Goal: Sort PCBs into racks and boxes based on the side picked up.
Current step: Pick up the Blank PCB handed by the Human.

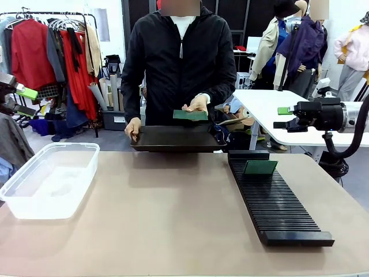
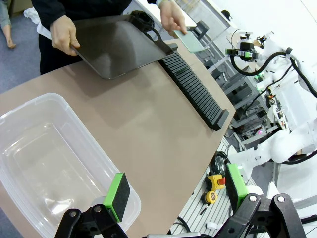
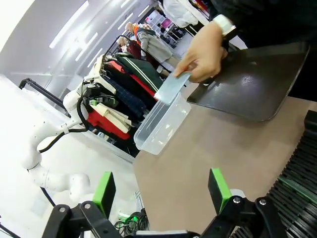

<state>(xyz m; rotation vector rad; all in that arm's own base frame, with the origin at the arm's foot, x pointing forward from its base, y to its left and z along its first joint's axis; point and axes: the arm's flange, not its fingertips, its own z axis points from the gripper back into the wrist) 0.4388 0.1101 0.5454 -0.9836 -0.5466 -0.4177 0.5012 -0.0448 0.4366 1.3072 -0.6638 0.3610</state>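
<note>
Held board: a thin, flat green rectangle (image 1: 191, 115) pinched at its edge by one of the person's hands (image 1: 197, 104), just above the far right corner of the tray. The face seen from the front is dark green, and the underside looks pale in the left wrist view (image 2: 189, 40).
Racked board: a second green board (image 1: 260, 167) stands in a slot near the far end of the rack, its plain face towards the robot.
Rack: long, low, black plastic (image 1: 277, 202), ribbed with many narrow parallel slots, lying on the right half of the table.
Box: a clear, translucent tub (image 1: 49, 179) with rounded corners and a rolled rim, on the left side of the table.
Tray: shallow, dark and smooth with a slight sheen (image 1: 173, 138), gripped at its left edge by the person's other hand (image 1: 132, 128) at the far table edge.
Table: a matte tan top (image 1: 173, 219).
Left gripper: jaws spread wide with nothing between the green pads (image 2: 176, 191), raised high at the left; cut off at the picture edge in the front view.
Right gripper: jaws wide apart and holding nothing (image 3: 161, 191), raised beyond the right side of the table (image 1: 282, 118).
Hard to make out: the dots on the held board's pale face, and its lower side in the front view.
</note>
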